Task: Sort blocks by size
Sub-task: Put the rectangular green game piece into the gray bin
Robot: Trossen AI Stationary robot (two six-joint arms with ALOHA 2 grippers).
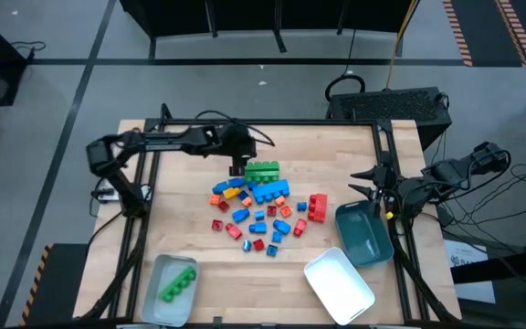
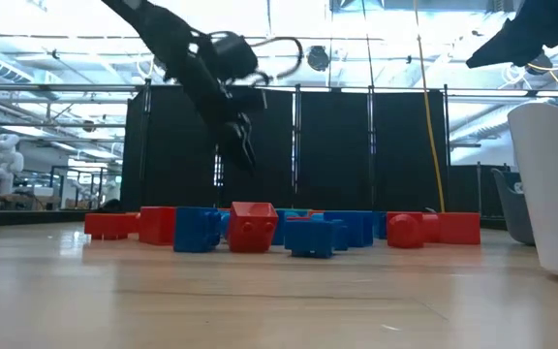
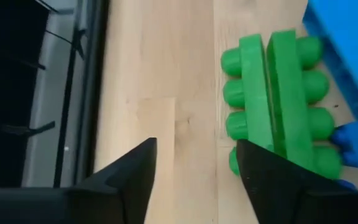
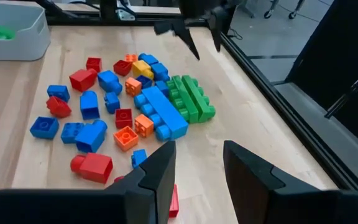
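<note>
Several blocks [image 1: 256, 216] in blue, red and orange lie loose on the wooden table's middle. At their far edge two long green bricks [image 1: 262, 170] lie side by side, next to a long blue brick [image 1: 269, 190]. My left gripper [image 1: 237, 171] is open and empty. It points down, above the table, just left of the green bricks [image 3: 278, 106], with bare wood between its fingers. My right gripper [image 1: 365, 184] waits open and empty at the table's right edge. It faces the pile [image 4: 123, 106].
A pale grey tray [image 1: 153, 274] at the near left holds one green brick [image 1: 178, 282]. A white tray [image 1: 338, 283] and a teal tray [image 1: 363, 236] stand at the near right, the teal one close under my right arm. A larger red brick [image 1: 317, 206] lies at the pile's right.
</note>
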